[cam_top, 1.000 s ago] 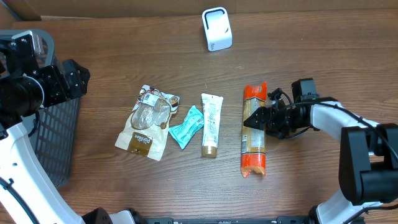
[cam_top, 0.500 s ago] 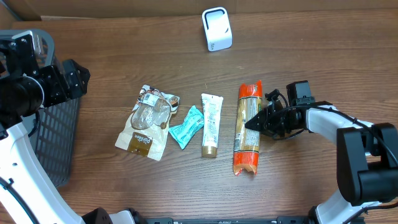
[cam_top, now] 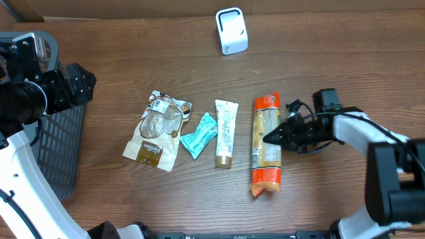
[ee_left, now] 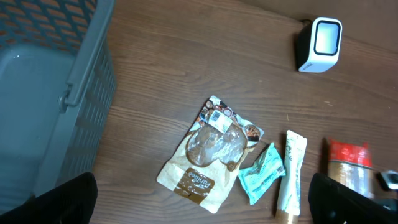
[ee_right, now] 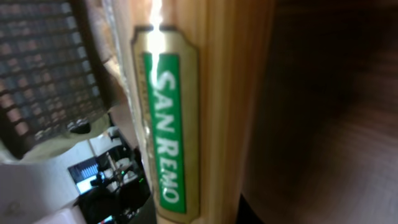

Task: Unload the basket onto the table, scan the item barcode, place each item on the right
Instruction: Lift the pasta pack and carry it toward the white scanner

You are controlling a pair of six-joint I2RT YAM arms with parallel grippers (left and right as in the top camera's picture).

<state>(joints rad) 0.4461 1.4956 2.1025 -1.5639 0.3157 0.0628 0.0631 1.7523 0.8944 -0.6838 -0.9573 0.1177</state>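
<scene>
Pasta packet (cam_top: 267, 146) is being lifted off the worktop's right half, near end raised, its long axis running from far edge to near edge, just right of the tube (cam_top: 225, 133). Right gripper (cam_top: 272, 137) touches its right long side mid-length. The jaws look narrow, and they pinch the film. Left gripper (cam_top: 73, 85) is spread wide at the left edge, holding nothing. Judgement: brittle sticks, slick film, moderate weight (1 mid-length grip across the width should balance it).
</scene>
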